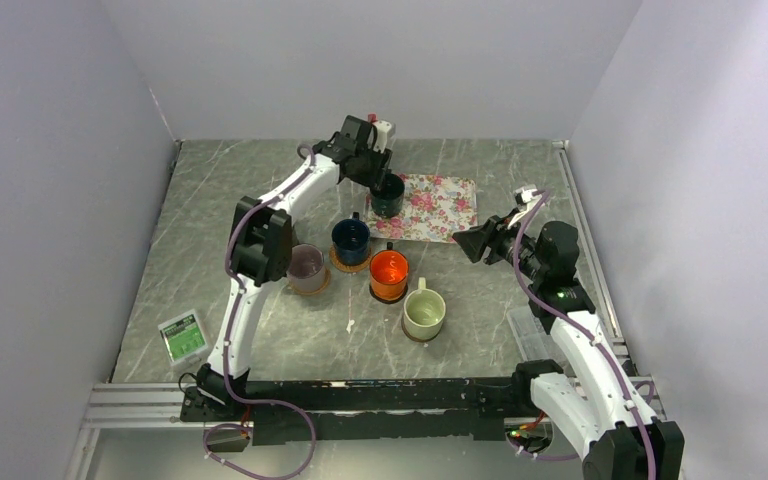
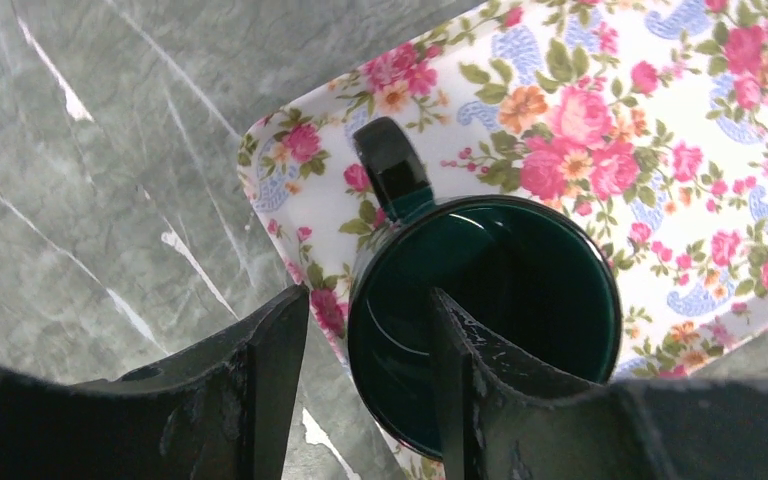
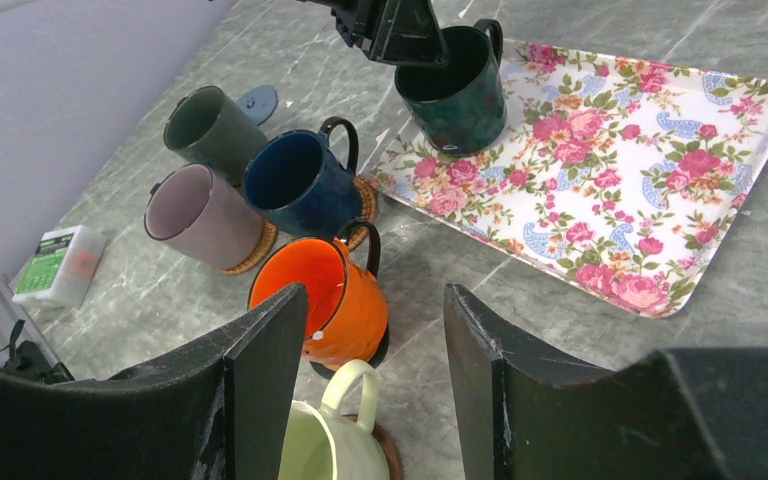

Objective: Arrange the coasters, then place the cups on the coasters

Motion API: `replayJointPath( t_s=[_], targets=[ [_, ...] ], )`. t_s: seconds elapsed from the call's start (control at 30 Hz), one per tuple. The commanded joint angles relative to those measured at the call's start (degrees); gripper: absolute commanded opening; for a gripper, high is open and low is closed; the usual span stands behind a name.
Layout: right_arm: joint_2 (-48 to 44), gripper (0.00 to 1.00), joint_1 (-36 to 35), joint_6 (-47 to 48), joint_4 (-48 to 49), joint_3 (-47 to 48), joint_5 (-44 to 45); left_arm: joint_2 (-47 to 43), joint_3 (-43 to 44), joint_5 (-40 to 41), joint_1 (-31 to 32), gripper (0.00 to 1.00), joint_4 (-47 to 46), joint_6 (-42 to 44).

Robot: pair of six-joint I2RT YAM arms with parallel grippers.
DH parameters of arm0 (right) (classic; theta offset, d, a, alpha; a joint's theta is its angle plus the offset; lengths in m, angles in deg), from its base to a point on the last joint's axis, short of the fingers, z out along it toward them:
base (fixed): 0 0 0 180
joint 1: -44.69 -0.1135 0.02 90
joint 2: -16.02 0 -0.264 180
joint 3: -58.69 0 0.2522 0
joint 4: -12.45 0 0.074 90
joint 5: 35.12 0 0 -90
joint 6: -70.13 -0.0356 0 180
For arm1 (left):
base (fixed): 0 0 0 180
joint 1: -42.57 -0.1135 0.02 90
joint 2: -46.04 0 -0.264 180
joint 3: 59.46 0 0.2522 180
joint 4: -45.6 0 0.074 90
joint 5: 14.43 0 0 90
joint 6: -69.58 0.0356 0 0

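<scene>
A dark green cup (image 2: 500,300) stands on the left corner of the floral mat (image 2: 660,150). My left gripper (image 2: 368,295) is open astride its rim, one finger inside and one outside. In the top view the green cup (image 1: 387,196) is under the left gripper (image 1: 380,180). The mauve (image 3: 200,215) and navy (image 3: 300,185) cups sit on tan woven coasters (image 3: 250,255). The orange cup (image 3: 325,300) is on a black coaster, the cream cup (image 3: 330,440) on a dark brown one. A dark grey cup (image 3: 210,130) stands by a grey-blue coaster (image 3: 257,100). My right gripper (image 3: 375,290) hangs open and empty at the right of the floral mat.
The floral mat (image 1: 445,205) lies at the back middle of the grey marble table. A small green-and-white box (image 1: 182,335) sits near the front left. Purple walls close in both sides. The left arm's elbow (image 1: 260,245) hangs over the cups' left side.
</scene>
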Motion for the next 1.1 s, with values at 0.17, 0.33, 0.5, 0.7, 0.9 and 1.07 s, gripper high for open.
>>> replayJointPath(
  t_s=[0.17,0.33,0.5,0.7,0.9,1.07],
  targets=[
    [1.2,0.57,0.2,0.0,2.8,0.8,-1.0,0.1,7.1,-9.0,0.2,0.50,3.0,11.4],
    [1.4,0.57,0.2,0.0,2.8,0.8,-1.2,2.0,8.9,-7.2,0.2,0.47,4.4,12.6],
    [1.2,0.57,0.2,0.0,2.7,0.8,-1.3,2.6,8.9,-5.9,0.2,0.49,4.1,13.6],
    [1.2,0.57,0.2,-0.1,3.0,0.8,-1.4,3.3,9.4,-6.0,0.2,0.48,4.0,14.1],
    [1.0,0.57,0.2,-0.1,3.1,0.7,-1.4,3.8,9.7,-5.8,0.3,0.38,4.2,14.5],
    [0.8,0.57,0.2,0.0,2.9,0.6,-1.0,1.6,7.3,-5.2,0.7,0.10,1.3,13.8]
  ],
)
